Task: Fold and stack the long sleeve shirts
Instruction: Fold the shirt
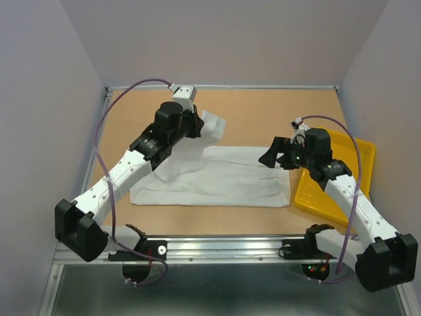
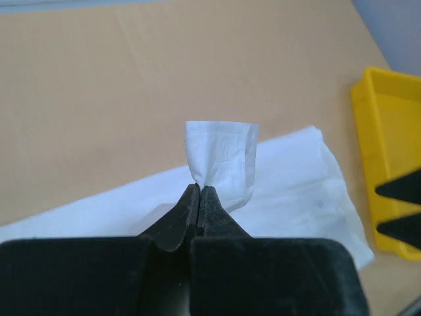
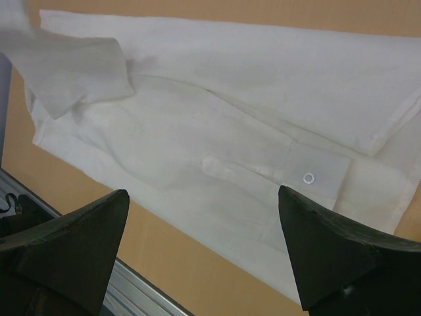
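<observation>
Tan worktop [image 1: 263, 105], grey-walled. White long sleeve shirt [image 1: 223, 181] lay flat mid-worktop, long axis left to right. Its cuff [image 2: 220, 158] hung lifted at the far-left corner, clamped in the left pincer [image 2: 199, 191]. Right pincer [image 1: 275, 153] gaped wide, empty, above the shirt's right end.

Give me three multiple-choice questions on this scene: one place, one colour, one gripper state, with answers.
1. Where is the yellow tray relative to the shirt? A) left B) right C) on top
2. The shirt's colour? A) blue B) grey C) white
3. The left gripper is: A) shut on shirt cloth B) open C) shut on the tray
Answers: 1 B: the top view shows it by the shirt's right edge. 2 C: all views show white cloth. 3 A: its wrist view shows closed jaws pinching cloth.
</observation>
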You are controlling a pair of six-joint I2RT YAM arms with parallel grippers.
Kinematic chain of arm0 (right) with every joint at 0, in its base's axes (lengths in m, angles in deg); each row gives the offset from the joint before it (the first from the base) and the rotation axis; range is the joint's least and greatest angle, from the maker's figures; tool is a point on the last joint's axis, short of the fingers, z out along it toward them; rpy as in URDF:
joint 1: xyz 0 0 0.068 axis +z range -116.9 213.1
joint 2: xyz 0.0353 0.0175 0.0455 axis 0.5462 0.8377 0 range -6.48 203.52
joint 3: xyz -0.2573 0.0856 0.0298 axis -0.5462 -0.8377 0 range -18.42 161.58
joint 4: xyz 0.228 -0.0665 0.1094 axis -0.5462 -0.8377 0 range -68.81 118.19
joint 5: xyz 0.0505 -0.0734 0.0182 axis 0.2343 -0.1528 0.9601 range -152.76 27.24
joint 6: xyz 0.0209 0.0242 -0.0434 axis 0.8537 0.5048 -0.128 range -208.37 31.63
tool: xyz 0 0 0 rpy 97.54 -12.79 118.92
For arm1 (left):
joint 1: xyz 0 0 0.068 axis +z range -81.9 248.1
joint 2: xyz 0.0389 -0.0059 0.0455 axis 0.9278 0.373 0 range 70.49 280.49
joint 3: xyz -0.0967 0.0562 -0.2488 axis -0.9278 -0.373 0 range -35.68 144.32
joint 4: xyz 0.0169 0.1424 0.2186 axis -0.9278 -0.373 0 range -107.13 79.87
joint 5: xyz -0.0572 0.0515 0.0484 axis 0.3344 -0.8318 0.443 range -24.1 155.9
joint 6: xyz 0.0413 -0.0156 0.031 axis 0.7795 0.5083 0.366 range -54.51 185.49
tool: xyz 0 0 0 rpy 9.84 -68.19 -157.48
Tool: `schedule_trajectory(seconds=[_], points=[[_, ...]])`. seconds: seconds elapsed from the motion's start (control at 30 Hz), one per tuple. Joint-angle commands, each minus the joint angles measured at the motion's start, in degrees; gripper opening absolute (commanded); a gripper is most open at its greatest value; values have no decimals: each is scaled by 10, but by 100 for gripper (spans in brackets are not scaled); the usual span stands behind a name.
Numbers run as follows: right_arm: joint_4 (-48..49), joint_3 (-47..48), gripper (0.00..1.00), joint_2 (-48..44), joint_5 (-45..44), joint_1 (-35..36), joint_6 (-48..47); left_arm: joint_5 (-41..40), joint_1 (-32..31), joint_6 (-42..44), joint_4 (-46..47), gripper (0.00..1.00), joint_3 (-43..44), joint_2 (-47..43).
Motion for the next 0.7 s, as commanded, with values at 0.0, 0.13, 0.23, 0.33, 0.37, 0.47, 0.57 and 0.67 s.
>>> schedule_trajectory(seconds=[0.0, 0.13, 0.23, 0.33, 0.37, 0.47, 0.57, 0.67], points=[[1, 39, 100, -25, -17, 5, -12, 54, -79, 23, 1, 0, -90, -51], [-3, 28, 100, -48, -31, 6, -17, 70, -170, 2, 37, 0, -164, -95], [-6, 10, 100, -66, -27, 6, -28, 68, -241, -13, 70, 0, -200, -105], [-10, -14, 100, -78, -5, 6, -39, 56, -299, -8, 81, 0, -213, -91], [-12, -19, 100, -83, 4, 6, -46, 48, -308, -5, 81, 0, -217, -84], [-17, -40, 100, -98, 31, 13, -52, 39, -336, -1, 81, 2, -226, -60], [-18, -53, 100, -105, 41, 26, -53, 34, -341, -3, 87, 9, -232, -51], [-24, -59, 99, -87, 40, 56, -53, 30, -342, -5, 84, 38, -230, -42]])
